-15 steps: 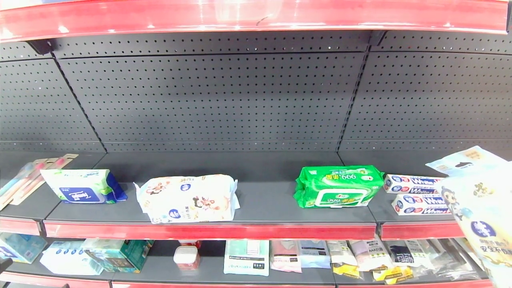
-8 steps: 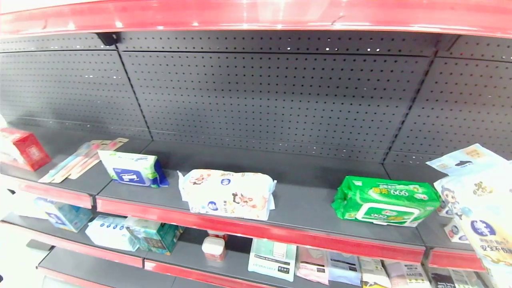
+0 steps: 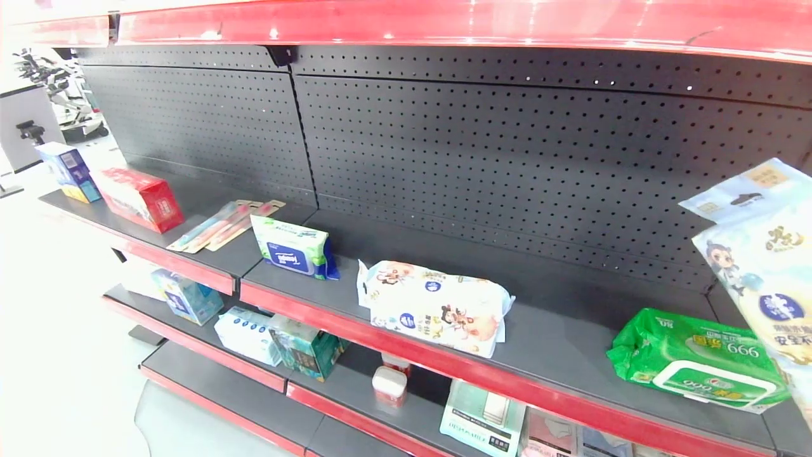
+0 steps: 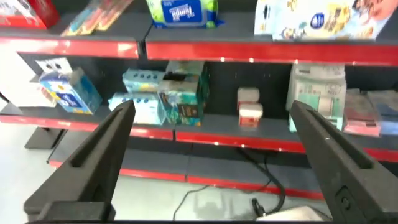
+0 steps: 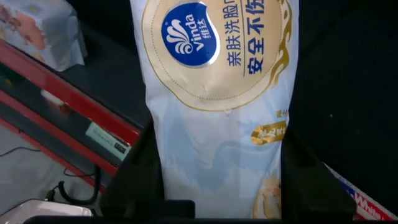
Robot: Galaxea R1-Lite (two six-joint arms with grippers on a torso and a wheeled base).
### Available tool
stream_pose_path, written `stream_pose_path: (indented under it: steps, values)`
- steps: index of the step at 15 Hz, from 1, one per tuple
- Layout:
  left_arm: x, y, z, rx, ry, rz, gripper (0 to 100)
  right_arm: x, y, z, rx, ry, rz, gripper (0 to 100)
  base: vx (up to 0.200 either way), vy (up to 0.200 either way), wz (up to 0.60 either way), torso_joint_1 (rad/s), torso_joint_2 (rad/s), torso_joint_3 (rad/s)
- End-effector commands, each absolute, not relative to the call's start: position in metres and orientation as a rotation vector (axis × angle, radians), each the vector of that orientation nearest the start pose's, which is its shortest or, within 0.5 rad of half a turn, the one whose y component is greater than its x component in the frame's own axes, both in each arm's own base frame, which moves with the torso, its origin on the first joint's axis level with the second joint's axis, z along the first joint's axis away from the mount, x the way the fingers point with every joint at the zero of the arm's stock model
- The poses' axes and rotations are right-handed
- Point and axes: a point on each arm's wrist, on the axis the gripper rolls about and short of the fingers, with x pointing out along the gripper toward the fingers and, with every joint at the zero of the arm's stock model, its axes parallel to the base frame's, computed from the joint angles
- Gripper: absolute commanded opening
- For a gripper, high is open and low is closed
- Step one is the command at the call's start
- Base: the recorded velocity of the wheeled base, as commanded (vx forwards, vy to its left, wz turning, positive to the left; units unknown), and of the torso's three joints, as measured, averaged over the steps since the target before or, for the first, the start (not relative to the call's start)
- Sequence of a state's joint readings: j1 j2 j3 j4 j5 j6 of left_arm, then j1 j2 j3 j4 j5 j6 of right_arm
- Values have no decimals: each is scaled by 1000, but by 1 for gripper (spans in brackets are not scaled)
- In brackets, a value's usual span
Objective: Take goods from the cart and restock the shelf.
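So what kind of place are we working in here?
Likely a shop aisle, perhaps a mock-up: red-edged shelves with a pegboard back, stocked with a green wipes pack, toothbrushes and a red box.

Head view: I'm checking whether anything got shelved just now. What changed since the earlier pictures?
The camera swung left and the held pack rose a little: the whole picture shifted, bringing a red box and a blue box into sight. Nothing was placed or let go. The right claw still holds the tissue pack, and the green wipes, cartoon pack and toothbrushes lie as before.
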State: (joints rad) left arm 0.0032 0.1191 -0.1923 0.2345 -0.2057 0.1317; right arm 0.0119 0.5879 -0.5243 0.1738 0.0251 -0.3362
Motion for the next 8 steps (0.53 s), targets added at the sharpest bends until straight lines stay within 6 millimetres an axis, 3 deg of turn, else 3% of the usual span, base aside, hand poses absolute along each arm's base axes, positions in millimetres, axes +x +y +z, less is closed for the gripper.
stream_pose_path:
  steps: [1, 3, 8]
  values:
    - [-37, -5, 88, 125, 107, -206, 100, 44, 3, 216, -368, 253, 149, 0, 0, 0, 0, 0, 0, 0]
    - [-36, -5, 88, 122, 91, -204, 100, 52, 4, 219, -395, 263, 173, 0, 0, 0, 0, 0, 0, 0]
    - [-35, -4, 87, 36, 101, -180, 100, 95, 17, 244, -398, 230, 307, 0, 0, 0, 0, 0, 0, 0]
